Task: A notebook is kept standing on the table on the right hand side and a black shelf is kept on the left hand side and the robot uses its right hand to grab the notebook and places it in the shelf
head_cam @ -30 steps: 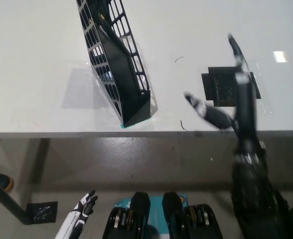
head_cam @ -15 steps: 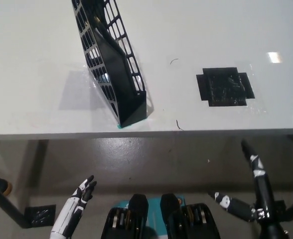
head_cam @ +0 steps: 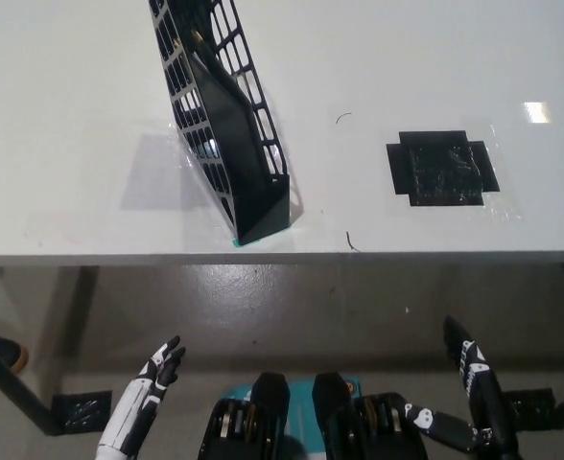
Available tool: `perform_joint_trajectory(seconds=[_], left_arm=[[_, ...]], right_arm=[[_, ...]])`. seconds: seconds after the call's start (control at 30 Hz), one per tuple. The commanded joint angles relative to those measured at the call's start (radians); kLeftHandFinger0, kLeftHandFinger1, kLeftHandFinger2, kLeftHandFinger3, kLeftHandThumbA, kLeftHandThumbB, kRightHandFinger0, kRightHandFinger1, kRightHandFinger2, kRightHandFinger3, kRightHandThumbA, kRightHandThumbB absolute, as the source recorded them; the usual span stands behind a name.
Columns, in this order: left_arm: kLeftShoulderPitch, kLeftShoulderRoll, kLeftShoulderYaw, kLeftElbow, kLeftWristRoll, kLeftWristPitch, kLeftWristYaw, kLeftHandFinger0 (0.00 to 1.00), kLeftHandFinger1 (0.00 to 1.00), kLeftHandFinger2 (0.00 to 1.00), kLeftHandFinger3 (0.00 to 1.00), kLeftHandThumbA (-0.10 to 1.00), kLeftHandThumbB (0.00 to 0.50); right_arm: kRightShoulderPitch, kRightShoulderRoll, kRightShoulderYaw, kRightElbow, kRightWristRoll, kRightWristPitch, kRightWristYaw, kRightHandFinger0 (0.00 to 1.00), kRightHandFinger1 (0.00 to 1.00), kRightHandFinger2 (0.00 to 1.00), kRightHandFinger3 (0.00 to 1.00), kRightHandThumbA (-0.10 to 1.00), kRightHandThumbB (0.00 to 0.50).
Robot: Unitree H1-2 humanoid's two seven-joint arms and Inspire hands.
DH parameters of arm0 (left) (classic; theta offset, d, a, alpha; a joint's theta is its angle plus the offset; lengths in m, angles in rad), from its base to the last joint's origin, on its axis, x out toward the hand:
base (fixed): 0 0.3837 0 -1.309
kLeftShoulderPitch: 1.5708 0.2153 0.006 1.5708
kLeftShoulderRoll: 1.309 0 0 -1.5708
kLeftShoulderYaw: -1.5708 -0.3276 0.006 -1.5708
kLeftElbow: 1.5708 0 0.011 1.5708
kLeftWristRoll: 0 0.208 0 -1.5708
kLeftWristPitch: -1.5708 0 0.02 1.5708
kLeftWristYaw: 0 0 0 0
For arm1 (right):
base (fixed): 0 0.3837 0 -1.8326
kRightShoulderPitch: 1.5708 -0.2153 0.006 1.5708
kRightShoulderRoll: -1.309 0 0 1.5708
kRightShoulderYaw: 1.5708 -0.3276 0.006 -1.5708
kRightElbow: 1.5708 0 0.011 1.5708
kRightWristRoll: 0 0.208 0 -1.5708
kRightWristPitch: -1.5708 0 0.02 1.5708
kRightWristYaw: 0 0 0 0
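One black shelf (head_cam: 226,134), one black tape patch (head_cam: 442,168), one white table (head_cam: 71,115), two robot hands

Black lattice shelf (head_cam: 226,125); white table (head_cam: 71,115); black tape patch (head_cam: 442,169).

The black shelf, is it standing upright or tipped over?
Upright: the black shelf stands on its narrow base on the white table.

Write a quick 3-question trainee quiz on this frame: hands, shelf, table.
1. True or false: the right hand is over the table.
2. What lies right of the black shelf? A) black patch B) red cup C) open laptop
3. Fill in: the left hand holds ____.

Key: 1 false, it is below the table edge, fingers apart; 2 A; 3 nothing.
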Motion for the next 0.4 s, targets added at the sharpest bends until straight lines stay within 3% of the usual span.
perform_joint_trajectory(seconds=[0.0,0.2,0.37], left_arm=[[-0.009,-0.002,0.011,-0.028,-0.004,-0.002,0.019,1.0,1.0,1.0,1.0,1.0,0.218],[-0.008,-0.002,0.014,-0.03,-0.008,0.002,0.02,1.0,1.0,1.0,1.0,1.0,0.204],[-0.01,-0.002,0.014,-0.028,-0.006,0.002,0.021,1.0,1.0,1.0,1.0,1.0,0.201]], right_arm=[[-0.035,0.006,-0.019,0.012,0.021,-0.023,0.046,1.0,1.0,1.0,1.0,1.0,0.239],[-0.046,0.01,-0.018,0.034,-0.013,-0.01,0.038,1.0,1.0,1.0,1.0,1.0,0.213],[-0.053,0.014,-0.025,0.044,0.007,-0.007,0.053,1.0,1.0,1.0,1.0,1.0,0.231]])
